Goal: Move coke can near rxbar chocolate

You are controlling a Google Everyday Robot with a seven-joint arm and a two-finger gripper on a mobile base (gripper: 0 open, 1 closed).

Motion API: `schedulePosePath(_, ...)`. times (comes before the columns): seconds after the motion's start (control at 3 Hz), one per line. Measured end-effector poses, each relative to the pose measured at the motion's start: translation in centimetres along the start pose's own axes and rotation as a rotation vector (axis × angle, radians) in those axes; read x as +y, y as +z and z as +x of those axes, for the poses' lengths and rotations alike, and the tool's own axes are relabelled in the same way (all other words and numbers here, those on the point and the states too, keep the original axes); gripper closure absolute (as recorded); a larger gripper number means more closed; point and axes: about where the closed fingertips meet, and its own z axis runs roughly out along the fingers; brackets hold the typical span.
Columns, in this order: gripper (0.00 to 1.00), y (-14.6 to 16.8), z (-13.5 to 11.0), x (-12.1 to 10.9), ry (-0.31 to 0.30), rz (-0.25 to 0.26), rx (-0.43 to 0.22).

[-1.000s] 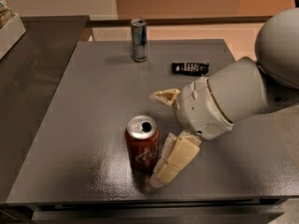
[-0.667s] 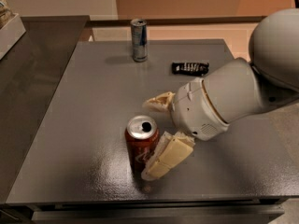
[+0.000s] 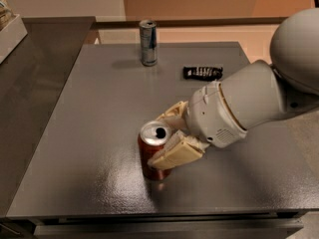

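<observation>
View: camera view
Arm (image 3: 249, 103): brought in from the right, lowered over the table (image 3: 75, 133), wrist turned toward the near left.
Gripper (image 3: 158, 141): held low at the front middle; its fingers (image 3: 177, 153) are closing around the coke can (image 3: 152, 156), one behind it, one across its front.
Coke can: stood upright on the table, not yet clasped.
Rxbar chocolate (image 3: 202, 72): laid flat at the far right, well apart from the can.
Slim silver-and-blue can (image 3: 148, 43): stood upright near the far edge.
</observation>
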Motion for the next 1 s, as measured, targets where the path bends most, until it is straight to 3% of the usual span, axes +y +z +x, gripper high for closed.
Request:
schedulePosePath(0.33,0.88,-0.4,0.4,-0.4,0.026,0.015,-0.002)
schedulePosePath(0.67,1.0,-1.7,1.4,-1.7,0.077,0.061,0.0)
schedulePosePath(1.0,1.0,-4.1,3.6,-4.1,0.166,0.146,0.007)
